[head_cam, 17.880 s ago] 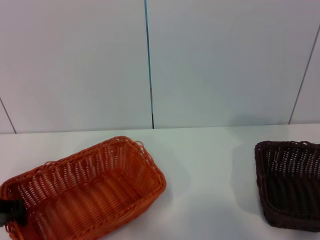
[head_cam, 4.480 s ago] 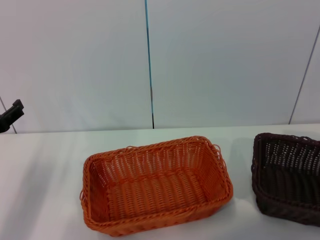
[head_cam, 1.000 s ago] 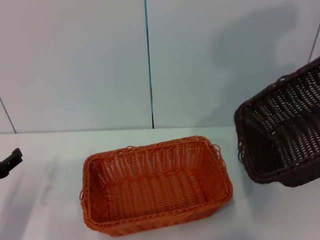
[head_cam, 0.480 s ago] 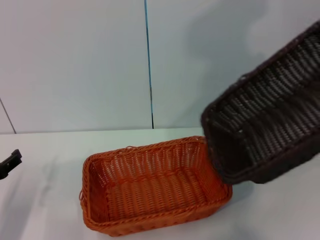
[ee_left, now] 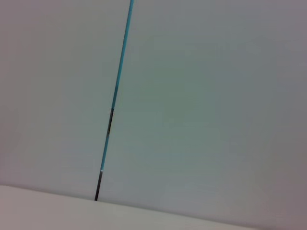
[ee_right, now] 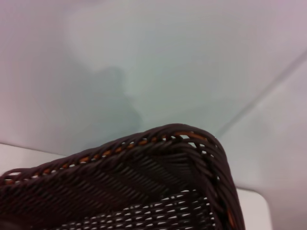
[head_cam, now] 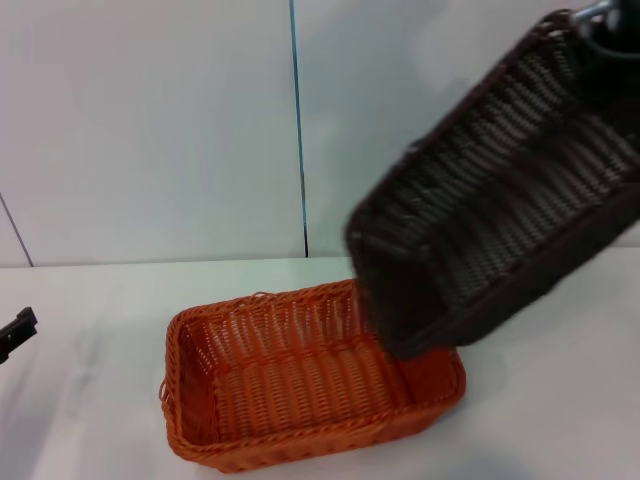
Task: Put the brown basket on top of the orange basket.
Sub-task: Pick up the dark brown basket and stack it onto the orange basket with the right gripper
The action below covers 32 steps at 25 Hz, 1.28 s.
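Observation:
The brown basket (head_cam: 500, 200) hangs in the air, tilted with its low end down to the left, above the right end of the orange basket (head_cam: 290, 390). The orange basket sits flat on the white table (head_cam: 90, 420) at the centre front. My right gripper (head_cam: 608, 25) is at the top right, at the brown basket's raised end, holding it up; only a bit of the gripper shows. The right wrist view shows the brown basket's braided rim (ee_right: 144, 148) close up. My left gripper (head_cam: 15, 332) is at the far left edge, low over the table, apart from both baskets.
A white panelled wall with a dark vertical seam (head_cam: 298, 130) stands behind the table. The left wrist view shows only that wall and seam (ee_left: 112, 110) and a strip of the table top. Bare table lies left and right of the orange basket.
The brown basket has been carried higher and to the left, from beside the orange basket to above its right end, and it tilts more steeply. The left gripper has opened and moved away from the orange basket.

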Tool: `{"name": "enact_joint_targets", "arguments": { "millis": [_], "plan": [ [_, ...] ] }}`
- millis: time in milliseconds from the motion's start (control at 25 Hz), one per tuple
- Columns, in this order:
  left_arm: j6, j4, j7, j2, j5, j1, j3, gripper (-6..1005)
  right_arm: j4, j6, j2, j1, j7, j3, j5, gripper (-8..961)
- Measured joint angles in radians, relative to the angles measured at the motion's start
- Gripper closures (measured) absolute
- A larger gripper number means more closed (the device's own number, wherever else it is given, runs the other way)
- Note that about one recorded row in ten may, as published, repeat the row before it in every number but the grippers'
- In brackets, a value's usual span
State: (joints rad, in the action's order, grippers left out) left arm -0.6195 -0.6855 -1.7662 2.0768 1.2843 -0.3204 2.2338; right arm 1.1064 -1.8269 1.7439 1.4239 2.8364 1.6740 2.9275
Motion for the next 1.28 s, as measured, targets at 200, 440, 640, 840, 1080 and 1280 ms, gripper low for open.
{"name": "enact_joint_targets", "arguments": {
  "millis": [200,440,640,840,1080,1280],
  "plan": [
    [-0.004,0.015,0.002,-0.022,-0.009,0.006,-0.015,64,-0.036,0.047,0.028,0.006,0.000,0.036,-0.017,821],
    [-0.005,0.045,0.002,-0.050,-0.026,-0.003,-0.032,64,-0.049,0.049,0.029,-0.019,0.000,0.073,-0.115,821],
    [-0.006,0.062,0.002,-0.068,-0.031,-0.017,-0.052,64,-0.057,0.017,0.007,-0.045,0.000,0.078,-0.185,821],
    [-0.006,0.076,0.002,-0.074,-0.031,-0.024,-0.054,64,-0.055,0.038,-0.029,-0.109,0.001,0.081,-0.329,821],
    [-0.004,0.088,0.002,-0.078,-0.031,-0.033,-0.053,64,-0.025,0.120,-0.030,-0.170,0.001,0.077,-0.391,821],
    [-0.001,0.091,0.002,-0.080,-0.026,-0.039,-0.052,64,-0.015,0.151,-0.026,-0.177,0.001,0.070,-0.390,821]
  ]
}}
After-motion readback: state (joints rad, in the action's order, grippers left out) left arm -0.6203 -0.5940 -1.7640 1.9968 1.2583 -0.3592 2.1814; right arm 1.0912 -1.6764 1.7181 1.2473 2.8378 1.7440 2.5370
